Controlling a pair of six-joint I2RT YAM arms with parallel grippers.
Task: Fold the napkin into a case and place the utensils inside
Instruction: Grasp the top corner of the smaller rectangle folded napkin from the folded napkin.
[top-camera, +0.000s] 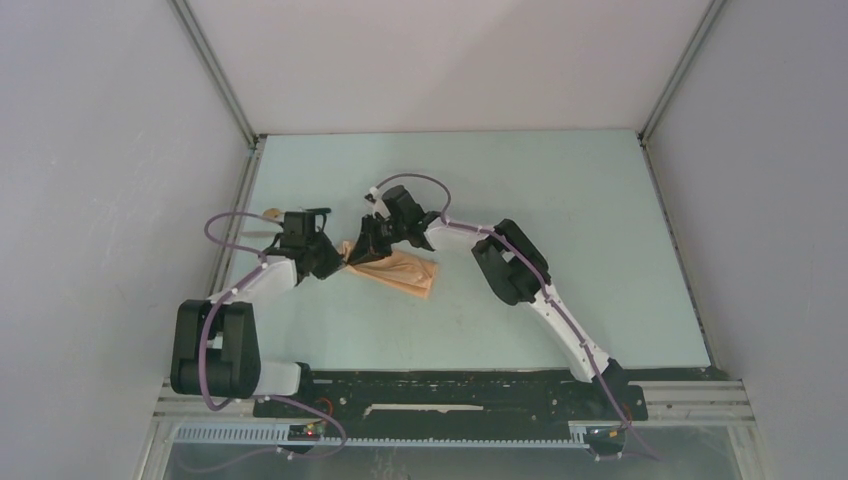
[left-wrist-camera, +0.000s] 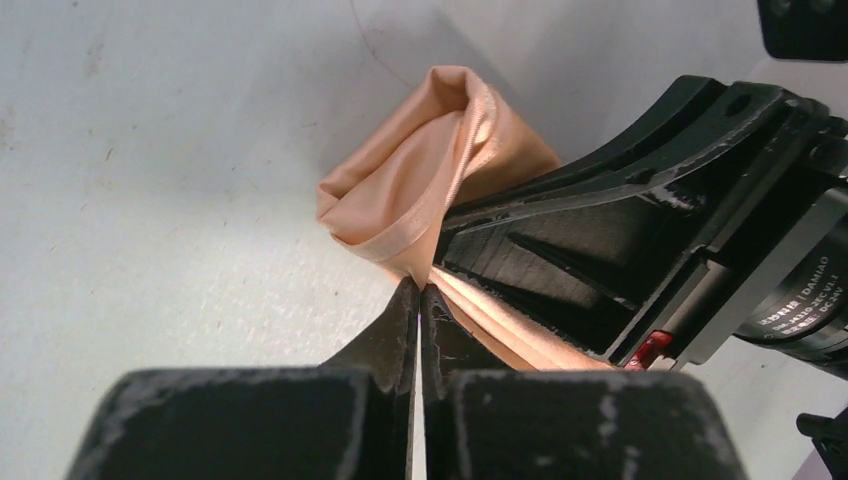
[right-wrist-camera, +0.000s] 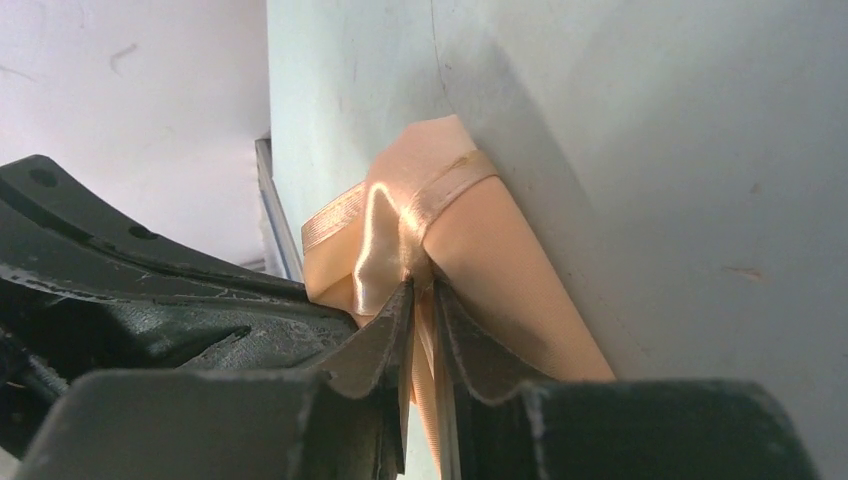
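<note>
1. The left gripper has its jaws pressed together with barely a slit between them. They nip the hemmed edge of the napkin right at the tips. A tip-only hold like this probably lets one layer be taken without dragging the rest.
2. The right gripper has its jaws narrow but not fully together, because several layers of cloth run down between them. It seems to clamp the thicker folded part, so the stack cannot slide while the other edge is worked.
3. In the top view both pinches sit close together at the napkin's 9 o'clock end. The left arm reaches in from about 8 o'clock and the right from about 3 o'clock. Coming from opposite sides keeps the wrists from colliding.
4. The cloth is already a narrow layered wedge. It puffs up into a loop beside the jaws, and its body trails toward 4 o'clock and lies on the table. I judge the folding nearly done, with this end being shaped as the mouth of the case.
5. A small golden piece, likely the spoon, lies at about 10 o'clock from the cloth, just beyond the left wrist and outside the cloth. I cannot make out the silvery utensil.
</note>
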